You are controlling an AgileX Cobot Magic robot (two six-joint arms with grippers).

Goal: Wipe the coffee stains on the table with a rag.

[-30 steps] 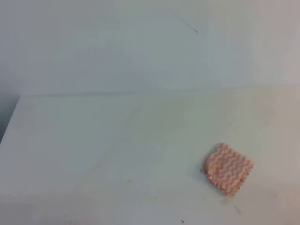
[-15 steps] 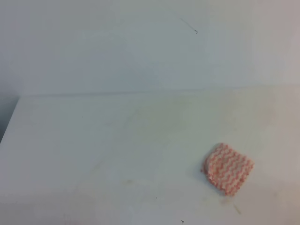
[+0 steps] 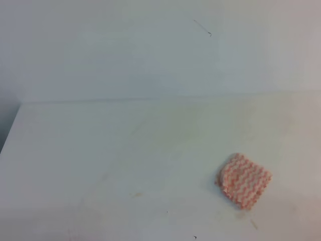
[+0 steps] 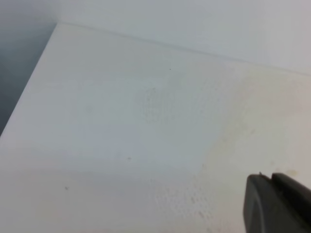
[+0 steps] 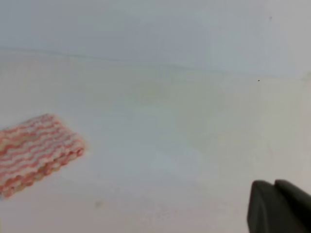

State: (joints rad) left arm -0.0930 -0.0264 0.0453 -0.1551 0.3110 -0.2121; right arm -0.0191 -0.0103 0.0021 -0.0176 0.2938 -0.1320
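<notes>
Rag (image 3: pixel 244 181) sits flat on the table (image 3: pixel 75 150), front right, untouched. My right gripper (image 5: pixel 274 206) looks closed and empty, left gripper (image 4: pixel 272 201) too. I'd open wide, drop straight, pinch an edge.

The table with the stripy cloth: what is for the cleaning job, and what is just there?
For the job:
- the rag
- the table
- the right claw
No clear coffee stains show.

Just there:
- the white wall
- the left claw
</notes>
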